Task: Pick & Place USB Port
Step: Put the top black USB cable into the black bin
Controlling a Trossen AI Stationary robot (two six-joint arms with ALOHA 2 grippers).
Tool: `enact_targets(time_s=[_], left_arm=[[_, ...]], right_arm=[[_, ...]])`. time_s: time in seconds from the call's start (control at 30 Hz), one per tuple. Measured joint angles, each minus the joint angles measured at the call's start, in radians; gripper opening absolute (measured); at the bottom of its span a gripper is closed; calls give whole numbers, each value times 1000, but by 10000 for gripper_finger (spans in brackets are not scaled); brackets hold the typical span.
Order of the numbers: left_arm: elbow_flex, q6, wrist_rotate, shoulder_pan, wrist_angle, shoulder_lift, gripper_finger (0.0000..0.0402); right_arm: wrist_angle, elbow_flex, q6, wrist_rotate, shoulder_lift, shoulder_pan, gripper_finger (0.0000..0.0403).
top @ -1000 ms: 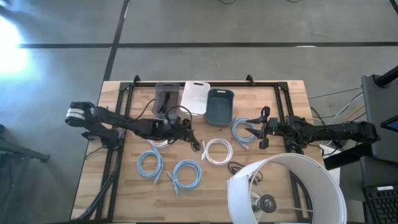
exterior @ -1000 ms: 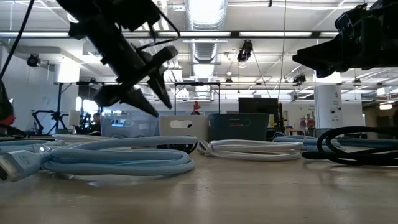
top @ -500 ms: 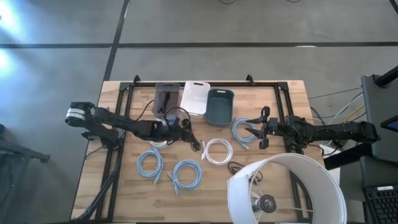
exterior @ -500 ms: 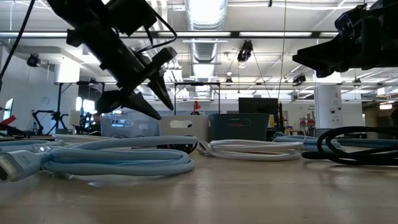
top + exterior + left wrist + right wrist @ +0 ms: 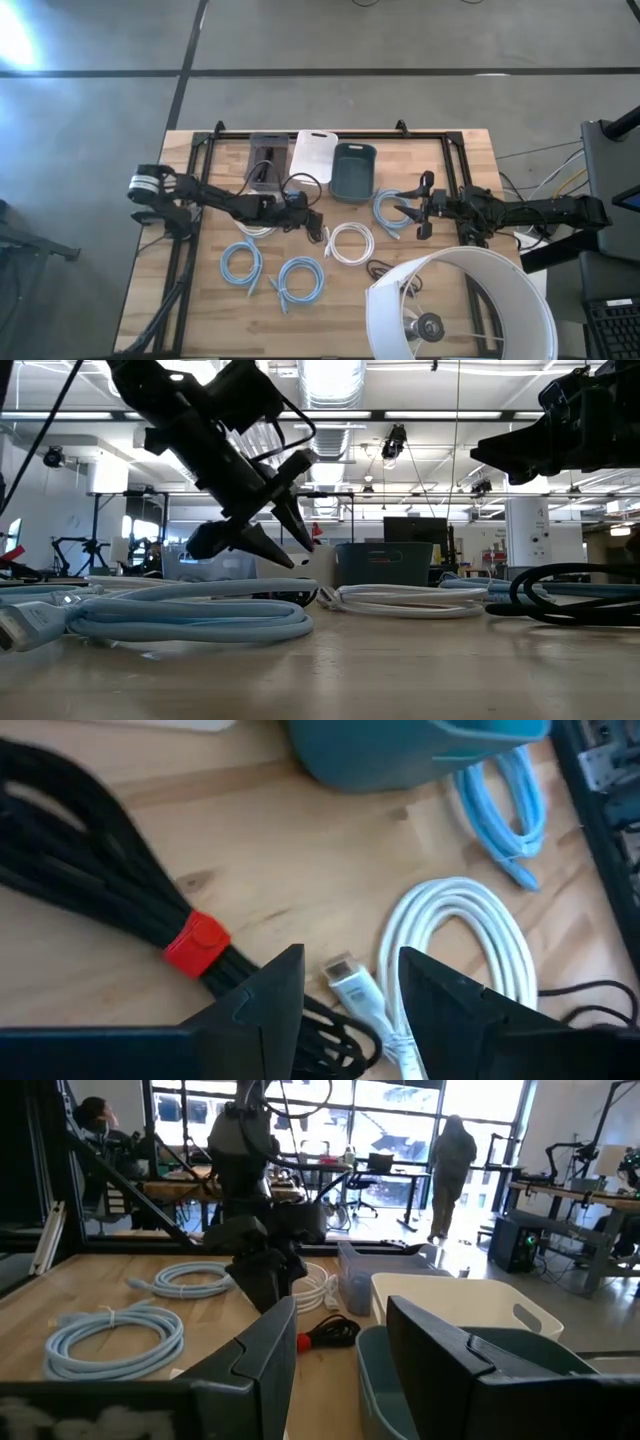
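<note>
We see the left gripper (image 5: pixel 316 222) reaching over the middle of the wooden worktop (image 5: pixel 190 310), its two dark fingers (image 5: pixel 262 1003) parted and holding nothing. Between them, from the left wrist view, lies the plug end of the white cable (image 5: pixel 352 988), a small white connector resting on the wood; the white cable coil (image 5: pixel 350 243) it belongs to lies just beside the gripper in the high view. A black cable bundle with a red tie (image 5: pixel 204 941) sits next to the connector. In the low view the left gripper hangs tilted down, above the cables and clear of them.

Behind this spot stand a grey bin (image 5: pixel 267 160), a white bin (image 5: pixel 314 156) and a teal bin (image 5: pixel 352 169) in a row. Three light blue cable coils (image 5: pixel 300 279) lie on the worktop.

We see the right gripper (image 5: pixel 417 211) waiting at the right side, fingers apart and empty, near another blue coil (image 5: pixel 389 211).
</note>
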Motion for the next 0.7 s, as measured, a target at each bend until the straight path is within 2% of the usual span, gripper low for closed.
enact_targets(time_s=[0.23,0.47,0.7], left_arm=[[1,-41,6,1,-7,44,167],[4,-49,83,6,-47,56,167],[2,33,294,0,-84,33,167]], right_arm=[[-1,0,0,0,1,1,150],[-2,0,0,0,1,1,150],[-4,0,0,0,1,1,150]])
